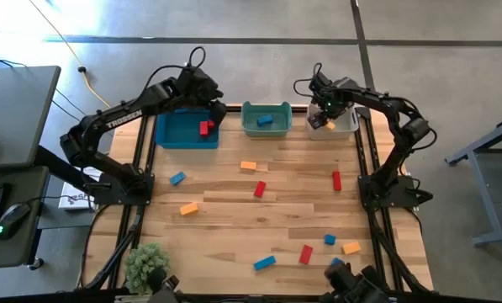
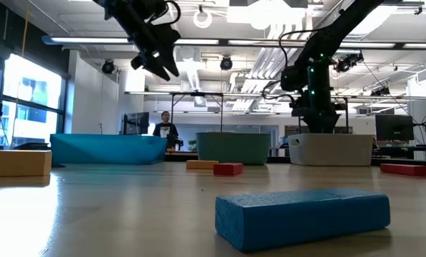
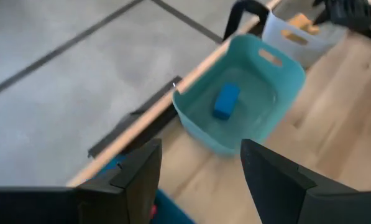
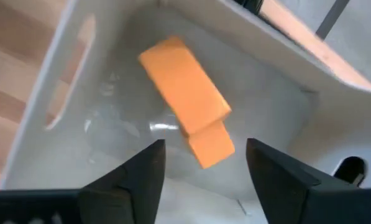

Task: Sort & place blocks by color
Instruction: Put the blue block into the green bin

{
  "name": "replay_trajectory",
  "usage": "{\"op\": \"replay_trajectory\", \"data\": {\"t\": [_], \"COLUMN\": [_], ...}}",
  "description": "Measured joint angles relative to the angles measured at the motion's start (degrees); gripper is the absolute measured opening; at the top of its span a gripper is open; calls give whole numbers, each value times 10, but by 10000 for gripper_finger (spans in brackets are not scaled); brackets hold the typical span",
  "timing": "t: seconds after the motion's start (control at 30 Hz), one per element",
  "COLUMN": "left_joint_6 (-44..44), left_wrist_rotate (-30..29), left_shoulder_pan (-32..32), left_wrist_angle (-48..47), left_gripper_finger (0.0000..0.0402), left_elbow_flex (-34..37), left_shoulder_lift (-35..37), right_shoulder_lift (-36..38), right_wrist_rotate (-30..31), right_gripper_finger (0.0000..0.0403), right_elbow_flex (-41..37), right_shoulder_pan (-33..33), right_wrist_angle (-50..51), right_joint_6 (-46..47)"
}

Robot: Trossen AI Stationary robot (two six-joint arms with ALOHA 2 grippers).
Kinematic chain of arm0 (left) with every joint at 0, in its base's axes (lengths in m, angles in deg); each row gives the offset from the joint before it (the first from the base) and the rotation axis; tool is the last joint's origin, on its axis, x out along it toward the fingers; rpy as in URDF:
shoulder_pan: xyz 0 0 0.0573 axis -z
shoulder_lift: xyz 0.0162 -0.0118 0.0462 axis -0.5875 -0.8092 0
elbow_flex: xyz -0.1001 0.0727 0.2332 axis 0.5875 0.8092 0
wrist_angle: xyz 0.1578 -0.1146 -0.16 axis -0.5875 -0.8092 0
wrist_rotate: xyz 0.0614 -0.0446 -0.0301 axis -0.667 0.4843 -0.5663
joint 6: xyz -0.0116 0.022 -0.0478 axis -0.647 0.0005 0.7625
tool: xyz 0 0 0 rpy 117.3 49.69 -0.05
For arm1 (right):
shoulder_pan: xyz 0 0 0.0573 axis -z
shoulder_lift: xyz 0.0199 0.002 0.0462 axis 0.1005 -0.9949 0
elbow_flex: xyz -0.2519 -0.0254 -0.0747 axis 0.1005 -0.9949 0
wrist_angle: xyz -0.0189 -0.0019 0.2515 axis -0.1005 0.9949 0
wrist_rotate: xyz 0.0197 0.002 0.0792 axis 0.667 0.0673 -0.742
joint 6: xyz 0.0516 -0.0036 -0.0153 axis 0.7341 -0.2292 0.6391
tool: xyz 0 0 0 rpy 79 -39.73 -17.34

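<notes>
My left gripper [image 1: 210,108] is open and empty above the far right corner of the blue bin [image 1: 173,133], which holds red blocks [image 1: 205,127]. In its wrist view the open fingers [image 3: 201,168] frame the teal bin [image 3: 260,124] with one blue block [image 3: 225,101] on its floor. My right gripper [image 1: 322,105] hangs open and empty over the white bin [image 1: 343,126]. Its wrist view [image 4: 201,162] shows two orange blocks [image 4: 185,93] lying on the bin's floor, one partly on the other. Red, blue and orange blocks [image 1: 260,189] lie scattered on the table.
The three bins stand in a row along the table's far edge. Loose blocks lie mid-table [image 1: 248,166] and near the near right corner [image 1: 306,253]; a blue bar [image 2: 302,214] is close to the low camera. A small plant [image 1: 145,263] stands at the near left corner.
</notes>
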Motion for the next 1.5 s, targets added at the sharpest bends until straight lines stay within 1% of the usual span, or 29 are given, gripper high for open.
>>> {"op": "replay_trajectory", "data": {"t": [0.1, 0.23, 0.3, 0.5, 0.63, 0.8, 0.97, 1.13, 1.5], "left_joint_6": [24, 64, 70, 73, 95, 97, 131, 190, 260], "left_wrist_rotate": [2, 2, 2, 2, 4, 2, 14, 34, 32], "left_shoulder_pan": [0, 5, 9, 28, 33, 44, 58, 78, 120], "left_wrist_angle": [-51, -121, -149, -202, -254, -307, -337, -337, -346], "left_gripper_finger": [209, 209, 209, 209, 209, 216, 235, 243, 239], "left_elbow_flex": [0, 0, 0, 0, 0, 11, 39, 61, 135], "left_shoulder_lift": [10, 14, 14, 14, 14, 14, 13, 13, 13], "right_shoulder_lift": [0, 0, 0, 0, 0, 0, 0, 0, 0], "right_wrist_rotate": [0, 0, -4, -40, -64, -64, -64, -64, -64], "right_gripper_finger": [221, 221, 220, 220, 220, 220, 220, 220, 220], "right_elbow_flex": [32, 86, 113, 175, 199, 209, 209, 209, 209], "right_shoulder_pan": [0, -1, -1, -1, -6, -21, -40, -58, -94], "right_wrist_angle": [20, 61, 81, 113, 123, 122, 122, 125, 147], "right_joint_6": [12, 25, 28, 58, 58, 57, 45, 27, -5]}}
